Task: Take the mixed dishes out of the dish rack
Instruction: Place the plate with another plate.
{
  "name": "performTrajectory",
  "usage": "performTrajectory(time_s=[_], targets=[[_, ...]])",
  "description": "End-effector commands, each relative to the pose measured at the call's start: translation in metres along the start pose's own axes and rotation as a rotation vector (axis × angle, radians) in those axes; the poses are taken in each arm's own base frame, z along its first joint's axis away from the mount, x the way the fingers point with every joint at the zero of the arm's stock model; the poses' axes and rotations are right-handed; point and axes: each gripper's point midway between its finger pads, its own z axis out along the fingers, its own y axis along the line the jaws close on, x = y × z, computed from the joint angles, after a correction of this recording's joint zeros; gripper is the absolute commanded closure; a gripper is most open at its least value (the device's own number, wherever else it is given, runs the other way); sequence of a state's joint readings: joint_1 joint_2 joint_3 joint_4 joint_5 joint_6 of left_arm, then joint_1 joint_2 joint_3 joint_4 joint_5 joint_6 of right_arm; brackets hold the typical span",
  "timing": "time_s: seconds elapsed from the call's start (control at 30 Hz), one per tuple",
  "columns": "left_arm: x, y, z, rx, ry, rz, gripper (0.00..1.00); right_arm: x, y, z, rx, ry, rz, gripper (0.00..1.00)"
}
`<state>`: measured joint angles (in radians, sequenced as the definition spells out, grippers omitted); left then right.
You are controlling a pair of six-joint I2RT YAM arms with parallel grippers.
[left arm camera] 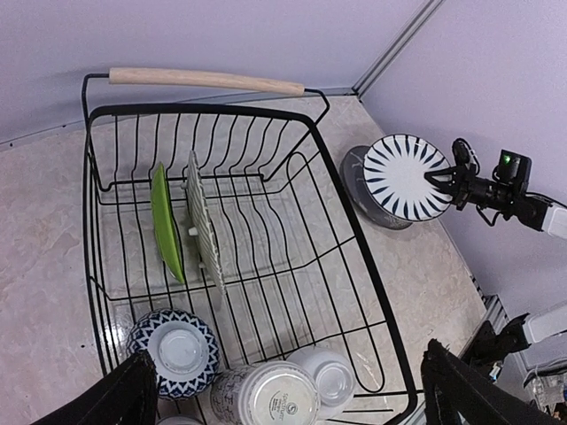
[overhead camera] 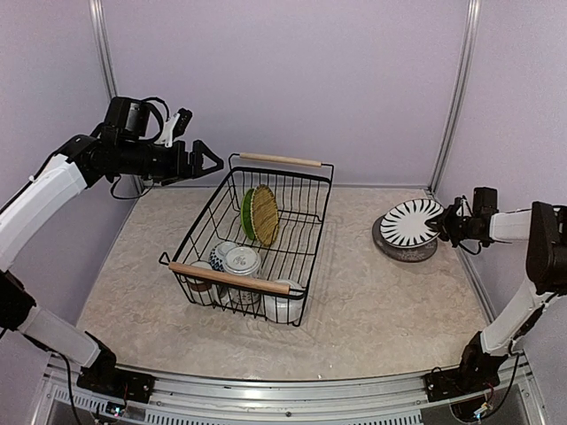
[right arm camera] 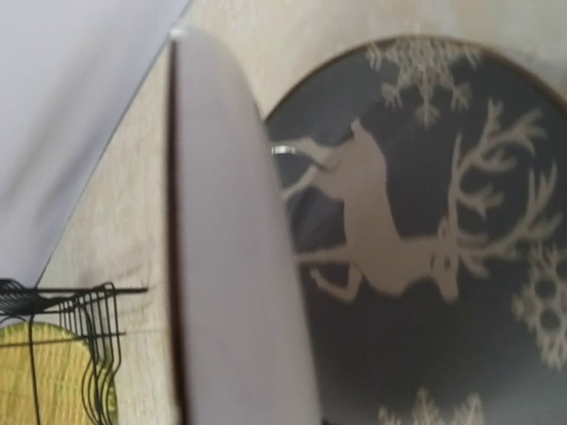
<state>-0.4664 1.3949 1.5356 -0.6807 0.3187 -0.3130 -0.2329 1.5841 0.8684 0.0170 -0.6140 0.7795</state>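
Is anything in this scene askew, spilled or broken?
Nothing is spilled or broken. Only the striped plate is askew: the right gripper holds it tilted by its edge over a dark dish right of the dish rack.

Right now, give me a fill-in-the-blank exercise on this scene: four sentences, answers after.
1. The plate gripped by the right hand has black-and-white ____.
2. The dark plate beneath it shows a ____ among snowflakes.
3. The left hand holds nothing and its fingers are ____.
4. The rack has two handles made of ____.

Missing words: stripes; deer; open; wood.
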Motion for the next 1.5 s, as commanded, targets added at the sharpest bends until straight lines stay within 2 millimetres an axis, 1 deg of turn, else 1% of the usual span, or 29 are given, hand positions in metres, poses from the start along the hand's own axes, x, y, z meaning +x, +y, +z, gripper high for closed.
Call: performTrajectory(time_s=[0.0, 0.13, 0.37, 0.4, 0.53, 0.57, 0.67, 0.77, 0.87, 1.0, 1.13, 1.23, 1.33, 1.4, 1.47], targets=[[0.004, -0.002, 0.006, 0.018, 0.009, -0.011, 0.01, -0.030, 0.025, 0.004, -0.130, -0.039, -0.071, 1.00], [0.004, 0.001, 0.006, 0.008, 0.009, -0.009, 0.04, -0.030, 0.015, 0.016, -0.134, -0.014, -0.064, 1.00], [0.004, -0.004, 0.007, 0.031, 0.013, -0.023, 0.04, -0.026, -0.010, 0.033, -0.073, 0.024, -0.081, 1.00], [0.004, -0.004, 0.006, 0.034, 0.011, -0.025, 0.04, -0.024, -0.015, 0.033, -0.048, 0.028, -0.093, 0.96], [0.003, -0.007, 0.003, 0.046, 0.003, -0.031, 0.04, -0.018, -0.037, 0.030, 0.074, 0.050, -0.139, 0.74], [0.002, -0.007, 0.002, 0.051, 0.001, -0.034, 0.04, -0.016, -0.041, 0.030, 0.093, 0.055, -0.147, 0.66], [0.002, -0.007, 0.004, 0.070, 0.006, -0.055, 0.04, -0.013, -0.048, 0.028, 0.132, 0.066, -0.162, 0.50], [0.002, -0.006, 0.006, 0.087, 0.012, -0.077, 0.04, -0.012, -0.056, 0.022, 0.199, 0.067, -0.193, 0.39], [0.003, -0.003, 0.008, 0.081, 0.013, -0.079, 0.04, -0.012, -0.063, 0.014, 0.270, 0.066, -0.222, 0.30], [0.003, -0.002, 0.010, 0.078, 0.016, -0.083, 0.04, -0.010, -0.069, 0.006, 0.354, 0.067, -0.271, 0.16], [0.005, -0.003, 0.012, 0.088, 0.026, -0.088, 0.04, -0.005, -0.078, 0.005, 0.421, 0.086, -0.296, 0.06], [0.006, -0.003, 0.013, 0.083, 0.027, -0.084, 0.03, -0.004, -0.083, 0.005, 0.478, 0.093, -0.321, 0.05], [0.007, -0.003, 0.014, 0.078, 0.029, -0.079, 0.03, -0.001, -0.081, 0.008, 0.497, 0.101, -0.351, 0.05], [0.009, -0.003, 0.015, 0.076, 0.034, -0.076, 0.03, -0.003, -0.077, 0.010, 0.520, 0.095, -0.375, 0.05], [0.010, -0.003, 0.017, 0.071, 0.039, -0.074, 0.03, -0.003, -0.067, 0.016, 0.511, 0.094, -0.406, 0.06]])
